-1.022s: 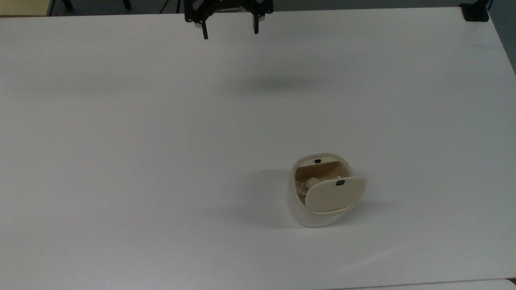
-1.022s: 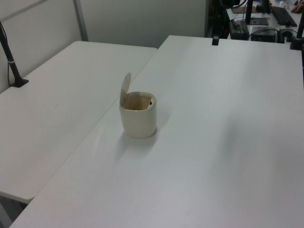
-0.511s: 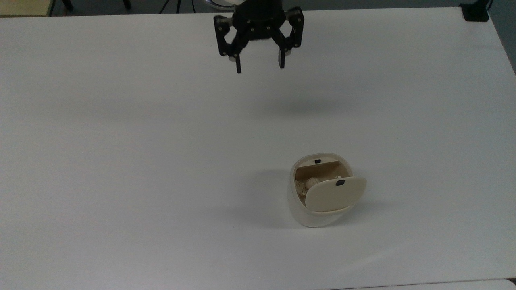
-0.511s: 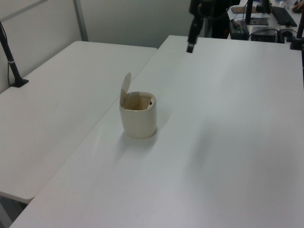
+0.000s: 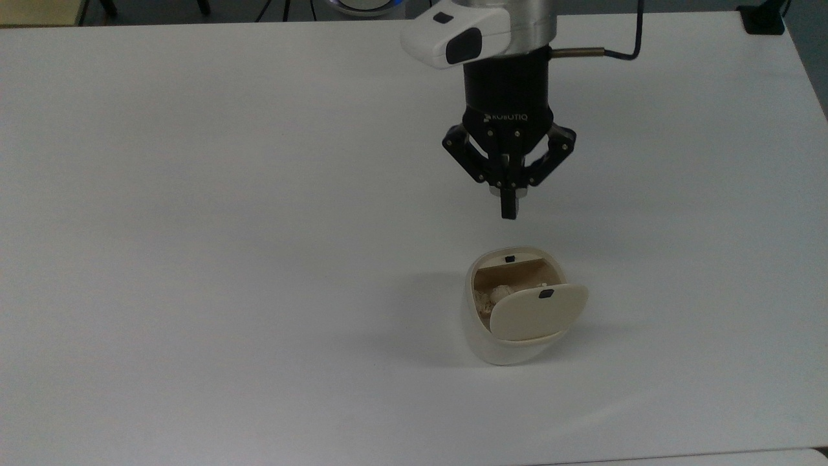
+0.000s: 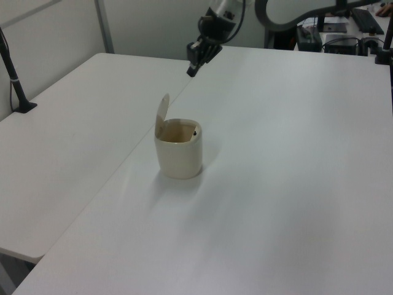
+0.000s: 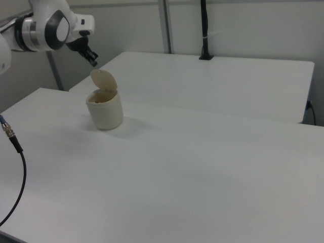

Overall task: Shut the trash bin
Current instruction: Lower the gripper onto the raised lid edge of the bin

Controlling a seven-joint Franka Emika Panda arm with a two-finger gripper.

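The trash bin (image 5: pixel 511 323) stands upright on the white table (image 5: pixel 194 259), toward the top view's lower right, well clear of every edge. Its body is a small cream plastic shell, judged light and rigid with a smooth, likely slippery wall; a sideways shove could slide or tip it. Crumpled pale waste is visible inside, adding little weight.

The hinged lid (image 5: pixel 539 312) stands raised, near upright in the left view (image 6: pixel 162 112), with a small black square mark (image 5: pixel 546 293) near its free edge. It is a thin stiff flap, judged to swing freely on its hinge. No grasp is required: contact belongs on the lid's outer face near the free edge, pressing it over the opening and down, so that force runs into the table rather than across it.

Beyond the bin, the gripper (image 5: pixel 510 212) hangs above the table, apart from the bin and holding nothing. Its fingers are brought together, tips touching or nearly so. In the right view it (image 7: pixel 93 62) sits just behind and above the raised lid.
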